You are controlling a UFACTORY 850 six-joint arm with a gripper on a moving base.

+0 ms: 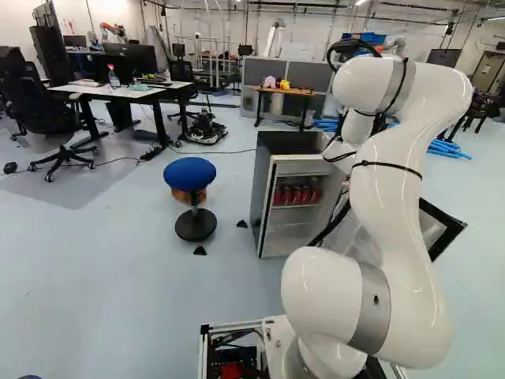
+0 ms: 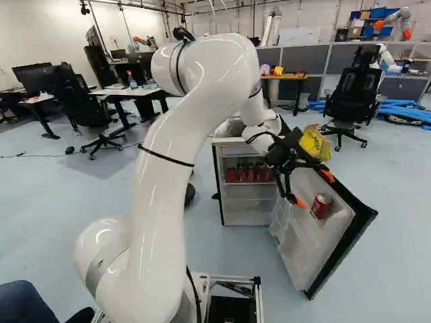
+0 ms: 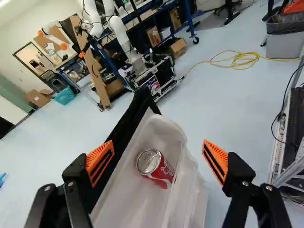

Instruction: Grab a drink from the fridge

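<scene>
So the black 2-finger gripper (image 2: 314, 189), slotted orange pads (image 3: 100, 161) and all, is wide open, 1 finger off each side of the shiny red metal can (image 3: 161, 172) ahead. The can's a smooth cylinder, silver lid, white lettering, sitting near the rounded end of a cloudy white plastic bin (image 3: 137, 202) on the black-edged fridge door (image 2: 345, 254). More red cans (image 1: 297, 194) line a shelf in the boxy, grey-sided fridge (image 1: 268, 185).
</scene>
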